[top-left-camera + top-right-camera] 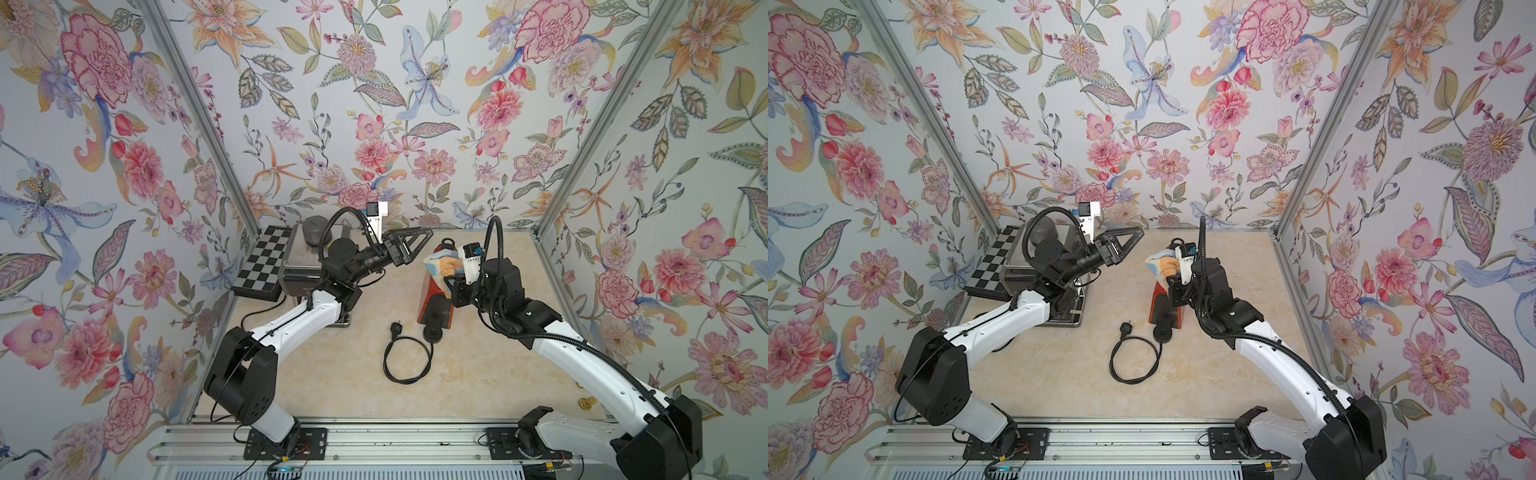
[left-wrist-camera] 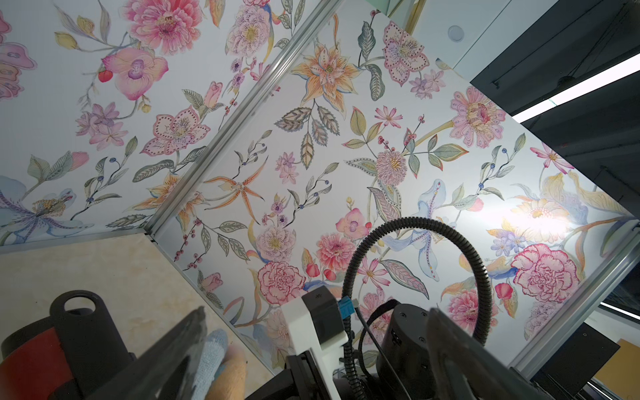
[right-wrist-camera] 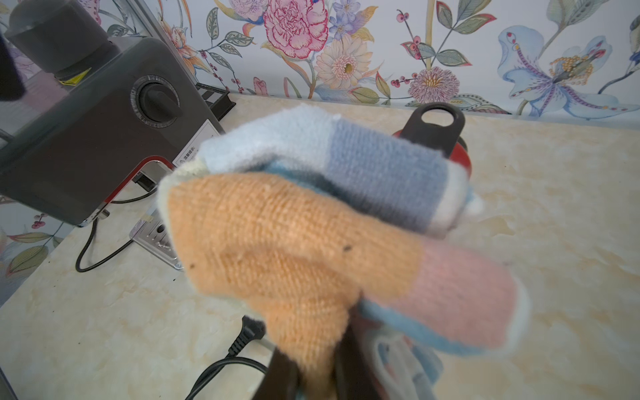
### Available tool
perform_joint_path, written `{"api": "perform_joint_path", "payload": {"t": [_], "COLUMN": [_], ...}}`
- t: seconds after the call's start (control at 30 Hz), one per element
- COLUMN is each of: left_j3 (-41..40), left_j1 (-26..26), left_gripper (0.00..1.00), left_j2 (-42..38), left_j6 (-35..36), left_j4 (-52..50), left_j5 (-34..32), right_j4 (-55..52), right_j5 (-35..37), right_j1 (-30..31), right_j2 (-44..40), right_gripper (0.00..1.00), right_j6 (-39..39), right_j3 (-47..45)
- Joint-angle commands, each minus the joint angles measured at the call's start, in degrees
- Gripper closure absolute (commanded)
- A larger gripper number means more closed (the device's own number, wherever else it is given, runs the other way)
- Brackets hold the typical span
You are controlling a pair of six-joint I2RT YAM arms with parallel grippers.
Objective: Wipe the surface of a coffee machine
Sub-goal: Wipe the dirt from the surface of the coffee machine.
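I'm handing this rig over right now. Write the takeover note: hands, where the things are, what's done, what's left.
Right hand: shut on the bunched striped cloth, held at the top of the red coffee machine, near its black lever.
Left hand: open, empty, in the air beside the machine's top.
Power cord: coiled on the table in front of the machine, unplugged.
Grey machine: back left, not involved.
Done: cloth is in hand and at the machine. How much is already wiped cannot be told.
Left: probably wipe top, sides and front, then set the cloth down.
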Motion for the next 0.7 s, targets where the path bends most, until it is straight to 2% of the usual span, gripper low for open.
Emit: {"api": "perform_joint_path", "payload": {"t": [0.0,0.07,0.2,0.37,0.67], "left_j3": [-2.13,-2.9,-5.28,-5.62,-8.23], "left_j1": [0.68,0.85,1.91,3.14,4.3], "left_gripper": [0.01,0.01,0.01,0.01,0.01], "left_j2": [-0.56,-0.56,-5.42,-9.59,-11.77], "left_j6": [-0.18,-0.48,0.45,3.76,3.57], "left_j4": [1.77,2.32,1.62,-3.49,-3.4], "left_j5": [-0.2,-0.57,-3.35,-5.32,-5.6], "right_j4": [-2.19,-2.2,-1.64,0.4,2.33], "right_j5": [1.41,0.89,-0.75,-2.35,-2.99], "right_j1": [1.38,1.5,1.94,1.94,-0.12], "right_j2": [1.38,2.46,4.98,9.04,14.04], "right_gripper": [1.0,1.0,1.0,1.0,1.0], "right_j6": [-0.79,-0.74,-0.58,-0.28,0.21], "right_j3": [2.04,2.52,3.7,4.5,7.16]}}
